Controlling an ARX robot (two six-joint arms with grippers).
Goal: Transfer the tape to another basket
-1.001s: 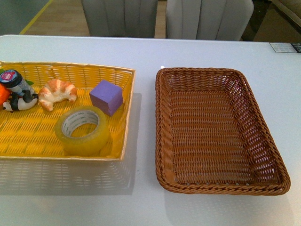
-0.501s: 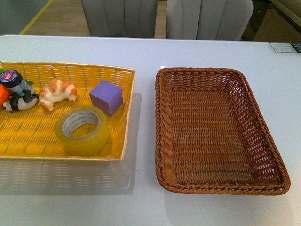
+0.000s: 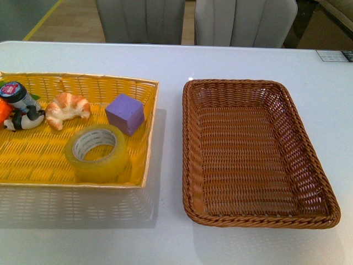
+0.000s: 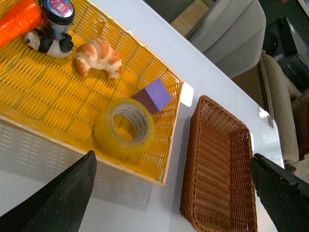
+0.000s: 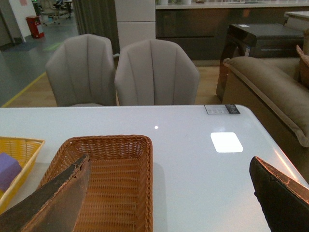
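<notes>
The tape (image 3: 97, 152), a wide yellowish roll with a white core, lies flat in the near right part of the yellow basket (image 3: 150, 127); the left wrist view shows the tape (image 4: 124, 128) too. The brown wicker basket (image 3: 190, 143) stands empty to the right of it, and appears again as the brown basket (image 4: 193, 145) and brown basket (image 5: 147, 159) in both wrist views. My left gripper (image 4: 171, 198) hangs open high on the near side, short of the baskets. Open as well, my right gripper (image 5: 169, 193) is held high, with the brown basket ahead and below. Neither arm shows in the front view.
In the yellow basket also lie a purple cube (image 3: 125, 113) right behind the tape, a croissant (image 3: 67, 108), a panda figure (image 3: 23, 118), a dark jar (image 3: 17, 95) and an orange carrot (image 4: 19, 19). Two grey chairs (image 5: 120, 72) stand behind the white table (image 3: 242, 61).
</notes>
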